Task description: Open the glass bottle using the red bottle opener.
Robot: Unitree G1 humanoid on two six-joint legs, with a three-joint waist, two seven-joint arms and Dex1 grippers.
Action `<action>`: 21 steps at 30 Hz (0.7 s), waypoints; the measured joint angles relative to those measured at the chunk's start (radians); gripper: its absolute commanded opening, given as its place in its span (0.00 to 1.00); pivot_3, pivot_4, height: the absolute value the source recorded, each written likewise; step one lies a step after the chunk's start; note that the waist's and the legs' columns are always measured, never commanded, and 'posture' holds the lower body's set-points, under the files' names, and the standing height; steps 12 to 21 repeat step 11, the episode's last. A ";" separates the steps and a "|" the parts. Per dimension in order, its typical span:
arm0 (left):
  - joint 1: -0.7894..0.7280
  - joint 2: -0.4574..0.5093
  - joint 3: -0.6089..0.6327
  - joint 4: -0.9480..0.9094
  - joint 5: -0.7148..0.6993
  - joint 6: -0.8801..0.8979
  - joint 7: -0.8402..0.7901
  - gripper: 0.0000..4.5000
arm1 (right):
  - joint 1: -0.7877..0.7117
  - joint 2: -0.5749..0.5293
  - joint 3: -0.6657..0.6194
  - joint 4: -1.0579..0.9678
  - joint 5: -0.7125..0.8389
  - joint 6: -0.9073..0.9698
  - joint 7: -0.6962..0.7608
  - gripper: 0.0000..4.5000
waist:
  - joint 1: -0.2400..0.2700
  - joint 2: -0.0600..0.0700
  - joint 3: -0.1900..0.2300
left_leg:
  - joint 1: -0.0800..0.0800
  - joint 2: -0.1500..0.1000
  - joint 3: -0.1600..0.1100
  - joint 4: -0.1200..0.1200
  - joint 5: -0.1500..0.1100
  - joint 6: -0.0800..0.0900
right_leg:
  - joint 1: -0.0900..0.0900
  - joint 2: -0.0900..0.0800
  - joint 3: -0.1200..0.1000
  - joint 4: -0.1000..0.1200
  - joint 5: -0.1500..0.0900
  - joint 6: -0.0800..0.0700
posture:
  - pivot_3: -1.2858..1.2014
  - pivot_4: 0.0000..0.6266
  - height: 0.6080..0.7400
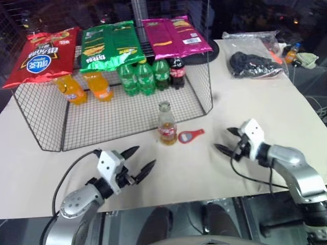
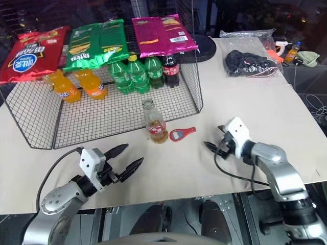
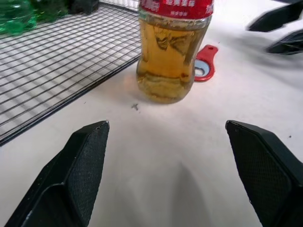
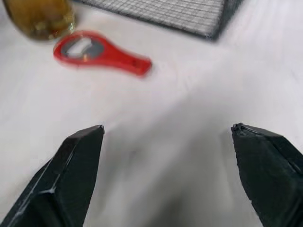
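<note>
The glass bottle (image 1: 166, 124) stands upright on the white table just in front of the wire rack, with a red label and amber liquid low inside. The red bottle opener (image 1: 190, 135) lies flat on the table right beside it, handle pointing away from the bottle. My left gripper (image 1: 137, 162) hovers open near the table's front edge, below and left of the bottle, with nothing between its fingers. My right gripper (image 1: 226, 140) is open too, to the right of the opener and apart from it. In the right wrist view the opener (image 4: 97, 53) lies ahead of the spread fingers.
A black wire rack (image 1: 110, 120) stands behind the bottle, with orange soda bottles (image 1: 84, 88), green bottles (image 1: 144, 76) and a dark cola bottle (image 1: 177, 71) at its back and snack bags (image 1: 110, 43) on top. A black bundle in plastic (image 1: 255, 64) lies far right.
</note>
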 measured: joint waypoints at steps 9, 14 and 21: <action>0.086 0.000 0.086 -0.009 0.014 -0.003 0.039 0.91 | 0.128 -0.027 -0.117 0.090 0.094 -0.228 0.206 0.99 | 0.001 -0.001 0.000 | 0.003 0.000 0.001 0.000 0.000 0.001 | 0.003 0.000 0.000 0.000 0.000 0.000 | 0.52 0.24 1.00; 0.096 -0.001 0.090 -0.017 0.018 -0.006 0.042 0.91 | 0.126 -0.023 -0.131 0.111 0.115 -0.254 0.229 0.99 | 0.001 -0.001 0.000 | 0.002 0.000 0.001 0.001 0.000 0.001 | 0.003 0.000 0.000 0.000 0.000 0.000 | 0.52 0.24 1.00; 0.096 -0.001 0.090 -0.017 0.018 -0.006 0.042 0.91 | 0.126 -0.023 -0.131 0.111 0.115 -0.254 0.229 0.99 | 0.001 -0.001 0.000 | 0.002 0.000 0.001 0.001 0.000 0.001 | 0.003 0.000 0.000 0.000 0.000 0.000 | 0.52 0.24 1.00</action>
